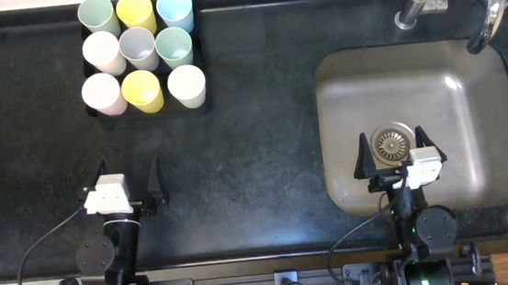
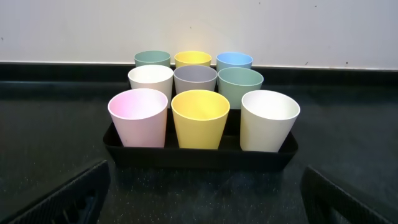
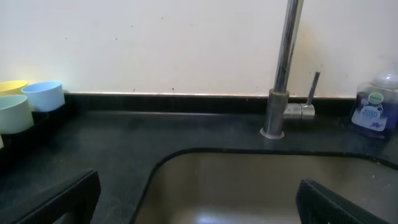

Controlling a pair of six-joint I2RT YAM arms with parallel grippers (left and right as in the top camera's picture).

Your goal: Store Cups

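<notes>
Top view, nine cups (image 1: 139, 49) in tray (image 2: 199, 155), soap bottle (image 3: 376, 102) label illegible.

From overhead, straight down on the dark worktop (image 1: 255, 152). From the left wrist, low and level, near the tray (image 2: 199, 158) of cups, facing the back wall (image 2: 199, 25). From the right wrist, low at the sink (image 3: 249, 186), facing the faucet (image 3: 283, 93) and same wall; blue cup (image 3: 45, 94) shared with the left wrist view.

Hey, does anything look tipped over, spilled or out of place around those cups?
Nothing stands out. All nine cups stand upright in the black tray, three rows of three, none tipped or spilled.
</notes>
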